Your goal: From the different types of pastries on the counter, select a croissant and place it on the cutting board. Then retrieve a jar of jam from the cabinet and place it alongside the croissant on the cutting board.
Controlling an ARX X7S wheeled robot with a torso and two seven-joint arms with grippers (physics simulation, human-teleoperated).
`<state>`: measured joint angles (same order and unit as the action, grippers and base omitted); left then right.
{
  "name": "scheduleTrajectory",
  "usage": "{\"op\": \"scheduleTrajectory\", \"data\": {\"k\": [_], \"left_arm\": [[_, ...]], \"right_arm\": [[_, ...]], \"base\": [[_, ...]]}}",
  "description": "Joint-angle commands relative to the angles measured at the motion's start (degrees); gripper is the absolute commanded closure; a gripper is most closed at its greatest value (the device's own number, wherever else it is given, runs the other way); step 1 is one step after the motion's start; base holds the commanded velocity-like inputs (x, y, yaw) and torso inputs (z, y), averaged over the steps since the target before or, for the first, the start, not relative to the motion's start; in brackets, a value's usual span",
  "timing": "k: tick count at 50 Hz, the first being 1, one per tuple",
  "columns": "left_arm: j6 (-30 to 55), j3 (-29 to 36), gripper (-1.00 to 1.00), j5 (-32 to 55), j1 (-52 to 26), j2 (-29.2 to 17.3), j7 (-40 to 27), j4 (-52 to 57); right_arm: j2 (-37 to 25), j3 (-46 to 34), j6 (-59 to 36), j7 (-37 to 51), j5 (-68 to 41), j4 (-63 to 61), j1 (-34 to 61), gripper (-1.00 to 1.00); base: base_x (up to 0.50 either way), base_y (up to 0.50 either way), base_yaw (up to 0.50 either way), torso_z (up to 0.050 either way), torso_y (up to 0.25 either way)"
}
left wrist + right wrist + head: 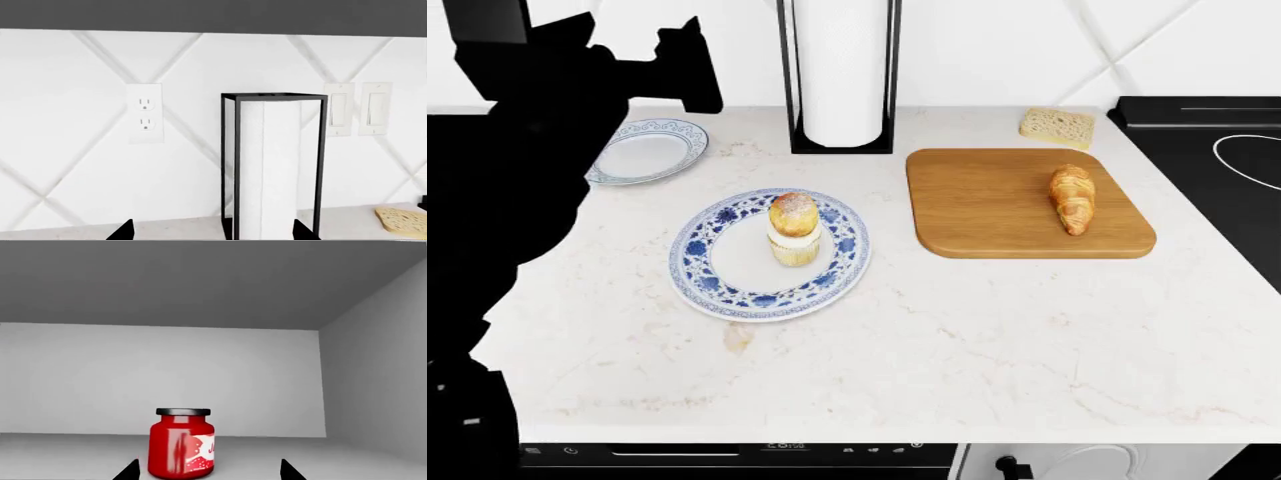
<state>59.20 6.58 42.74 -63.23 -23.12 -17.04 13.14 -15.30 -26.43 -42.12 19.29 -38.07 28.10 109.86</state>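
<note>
Right claw (208, 469) shows only its two dark fingertips at the lower edge of the right wrist view, spread apart and gripping nothing. Between and just beyond them stands the jam jar (181, 445), upright on the pale floor of a grey cabinet (360, 385), apart from both tips and nearer to one of them. It is red with a black lid and a white label partly turned out of sight. The cabinet's back wall lies behind it and one side wall stands well off to its side.

Left claw (212, 230) likewise shows two dark tips set wide apart and empty, facing a roll of paper towels (270, 170) in a black wire frame. Behind the roll is a white wall with diagonal grooves, a power socket (145, 114) and two light switches (357, 110). The slice of bread (402, 220) lies on the counter beside the frame.

From the head camera, the croissant (1072, 197) lies on the cutting board (988, 205), toward the side nearest the black stovetop (1214, 150). The board rests flat on the marble counter (961, 350), with the bread just beyond its far corner, not touching it. A cupcake (793, 228) stands upright in the middle of a blue-and-white plate (714, 275), well apart from the board. A second, smaller plate (647, 150) sits farther back, partly covered by the black outline of the left arm (507, 200).
</note>
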Motion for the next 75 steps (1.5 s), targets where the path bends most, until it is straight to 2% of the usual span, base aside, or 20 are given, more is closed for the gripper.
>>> {"op": "scheduleTrajectory", "data": {"k": [1,19,32,48,55,67,75], "left_arm": [[-0.6,0.2,-1.0,0.2,0.1,0.0,0.5,-0.7],[-2.3,-0.5,-1.0,0.5,0.9,-0.1,1.2,-1.5],[-1.7,-1.1,-1.0,1.6,0.7,-0.1,0.7,-1.3],[-1.6,-1.6,-1.0,2.2,0.8,-0.2,0.3,-1.3],[-2.0,-1.6,-1.0,2.3,1.0,-0.1,0.4,-1.2],[-2.3,-1.6,-1.0,2.6,1.2,-0.3,0.4,-0.9],[-1.9,-1.5,-1.0,3.1,0.9,-0.2,0.0,-0.4]], "right_arm": [[4.0,-2.1,5.8,-5.5,2.9,14.2,3.9,-1.0],[13.7,-6.1,19.5,-15.5,9.1,46.1,17.7,-1.0],[13.4,-5.6,18.1,-14.5,10.9,46.6,17.6,-1.0],[14.1,1.1,11.9,-18.3,14.9,46.8,15.2,-1.0],[14.4,4.7,11.8,-19.5,18.2,46.8,14.9,-1.0],[13.9,7.1,12.0,-18.2,23.6,46.8,15.7,-1.0],[13.5,8.9,12.2,-18.2,24.7,46.8,16.4,-1.0]], "base": [[0.0,0.0,0.0,0.0,0.0],[0.0,0.0,0.0,0.001,0.0],[0.0,0.0,0.0,0.044,0.0],[0.0,0.0,0.0,0.0,0.0],[0.06,0.0,0.0,0.0,0.0],[0.47,0.04,0.0,0.0,0.0],[0.0,0.0,0.0,0.0,0.0]]}}
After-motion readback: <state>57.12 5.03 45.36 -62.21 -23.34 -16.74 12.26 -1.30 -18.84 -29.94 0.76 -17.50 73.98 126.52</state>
